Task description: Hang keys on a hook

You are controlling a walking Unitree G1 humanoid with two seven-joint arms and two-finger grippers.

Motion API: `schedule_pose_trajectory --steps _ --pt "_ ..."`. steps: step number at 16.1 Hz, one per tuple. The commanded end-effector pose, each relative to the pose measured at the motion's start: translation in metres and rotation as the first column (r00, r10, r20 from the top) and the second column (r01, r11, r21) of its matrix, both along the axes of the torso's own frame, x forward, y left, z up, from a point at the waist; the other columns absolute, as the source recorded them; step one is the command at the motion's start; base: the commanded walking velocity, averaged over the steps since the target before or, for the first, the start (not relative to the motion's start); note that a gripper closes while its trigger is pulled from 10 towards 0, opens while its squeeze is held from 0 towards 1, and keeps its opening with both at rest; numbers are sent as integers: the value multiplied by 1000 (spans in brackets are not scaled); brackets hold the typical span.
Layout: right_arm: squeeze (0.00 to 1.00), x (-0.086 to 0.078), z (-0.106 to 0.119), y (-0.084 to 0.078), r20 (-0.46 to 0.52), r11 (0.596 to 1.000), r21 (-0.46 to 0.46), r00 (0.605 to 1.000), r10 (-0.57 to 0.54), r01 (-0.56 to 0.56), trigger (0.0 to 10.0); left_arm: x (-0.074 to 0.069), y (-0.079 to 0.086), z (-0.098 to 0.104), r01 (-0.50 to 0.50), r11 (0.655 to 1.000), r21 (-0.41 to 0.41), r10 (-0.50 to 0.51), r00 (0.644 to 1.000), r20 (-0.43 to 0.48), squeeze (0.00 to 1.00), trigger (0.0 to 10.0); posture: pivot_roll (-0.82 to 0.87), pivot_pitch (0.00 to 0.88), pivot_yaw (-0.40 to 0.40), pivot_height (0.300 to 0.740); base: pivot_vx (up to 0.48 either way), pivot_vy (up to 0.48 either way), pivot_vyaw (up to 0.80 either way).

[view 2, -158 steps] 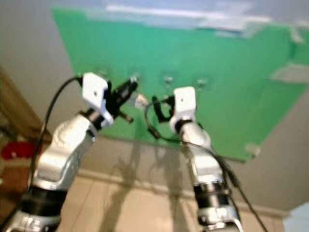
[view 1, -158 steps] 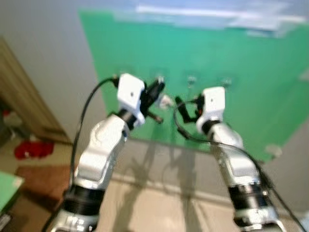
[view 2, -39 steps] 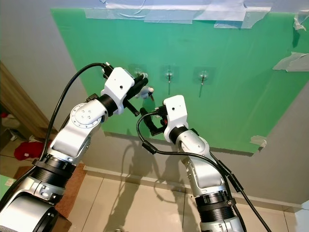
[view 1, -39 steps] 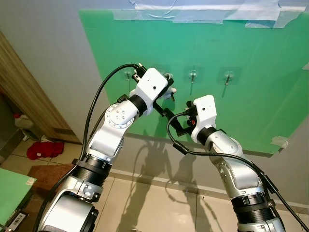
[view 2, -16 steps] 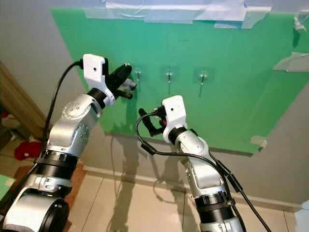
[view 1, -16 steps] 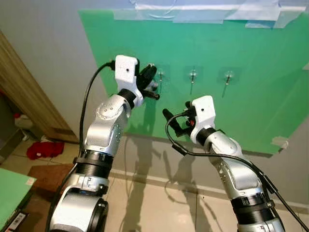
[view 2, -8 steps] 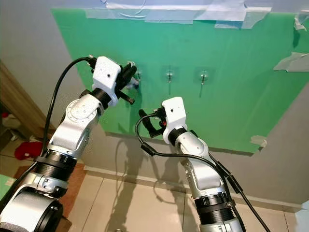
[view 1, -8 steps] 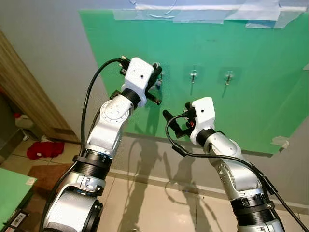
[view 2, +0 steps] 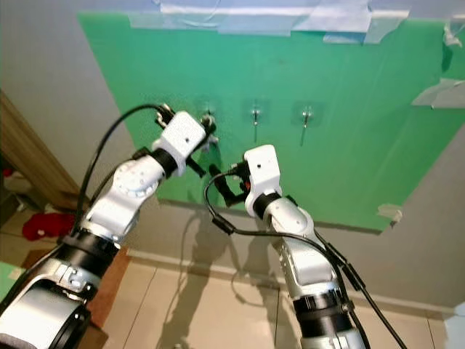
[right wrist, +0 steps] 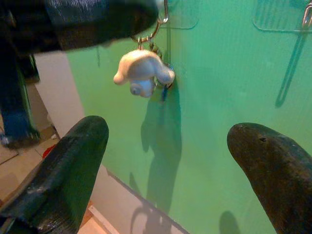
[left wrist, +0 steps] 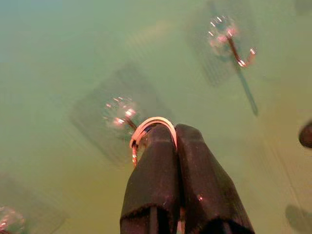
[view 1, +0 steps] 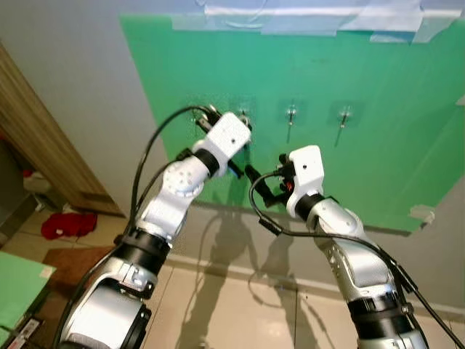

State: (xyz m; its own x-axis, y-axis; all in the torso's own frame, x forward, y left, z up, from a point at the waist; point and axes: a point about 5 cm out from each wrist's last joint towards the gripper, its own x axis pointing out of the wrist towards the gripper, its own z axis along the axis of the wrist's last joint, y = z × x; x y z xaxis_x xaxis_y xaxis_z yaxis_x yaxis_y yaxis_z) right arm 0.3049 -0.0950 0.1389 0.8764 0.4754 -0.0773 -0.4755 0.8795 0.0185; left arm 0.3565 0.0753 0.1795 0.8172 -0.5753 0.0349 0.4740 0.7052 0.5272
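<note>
Four small metal hooks sit in a row on the green board. My left gripper is raised to the second hook from the left and is shut on the key ring. The ring's loop touches that hook; I cannot tell whether it is over the hook. A white charm dangles from the ring under the left fingers. My right gripper hovers open just below and to the right, its two fingers spread wide with nothing between them. The two hooks on the right are bare.
The board is taped to a grey wall. A wooden door frame slants down the left. A red cloth lies on the tiled floor below it. A green object sits at the bottom left corner.
My left wrist has swung down and to the right while its fingers stay at the second hook from the left with the ring. The right arm has hardly moved.
</note>
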Motion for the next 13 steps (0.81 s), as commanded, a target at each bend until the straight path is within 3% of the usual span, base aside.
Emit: schedule_pose_trajectory --steps 1,3,5,6,7,9,12,13 --pt "0 -1 3 3 5 1000 4 1000 7 -7 10000 1 3 1 -2 999 46 1 1000 28 0 0 -76 0 134 740 0 0 0" --pt "0 -2 3 3 6 1000 4 1000 7 -7 10000 1 3 1 -4 1000 26 3 1000 27 0 0 -77 0 134 740 0 0 0" --pt "0 -2 3 2 8 1000 3 1000 2 -2 10000 2 6 8 -25 994 -108 24 1000 -6 0 0 -78 0 136 740 0 0 0" --pt "0 -3 3 2 8 1000 5 1000 -1 1 10000 -1 10 13 -35 970 -239 22 998 -58 0 0 -77 0 141 740 0 0 0" --pt "0 -3 2 3 8 1000 6 1000 -1 1 10000 -2 13 15 -45 948 -316 15 995 -98 0 0 -76 0 141 740 0 0 0" --pt "0 -5 0 2 0 1000 7 1000 1 -1 10000 -12 20 11 -46 855 -517 -101 962 -254 0 0 -68 0 135 740 0 0 0" --pt "0 -5 -3 -3 -9 1000 -3 1000 5 -5 10000 -26 29 8 -11 795 -607 -225 923 -311 0 0 -53 0 116 740 0 0 0" --pt "0 -4 -3 -5 -11 1000 -8 1000 6 -6 10000 -31 31 15 -3 738 -674 -283 907 -313 0 0 -45 0 102 740 0 0 0"
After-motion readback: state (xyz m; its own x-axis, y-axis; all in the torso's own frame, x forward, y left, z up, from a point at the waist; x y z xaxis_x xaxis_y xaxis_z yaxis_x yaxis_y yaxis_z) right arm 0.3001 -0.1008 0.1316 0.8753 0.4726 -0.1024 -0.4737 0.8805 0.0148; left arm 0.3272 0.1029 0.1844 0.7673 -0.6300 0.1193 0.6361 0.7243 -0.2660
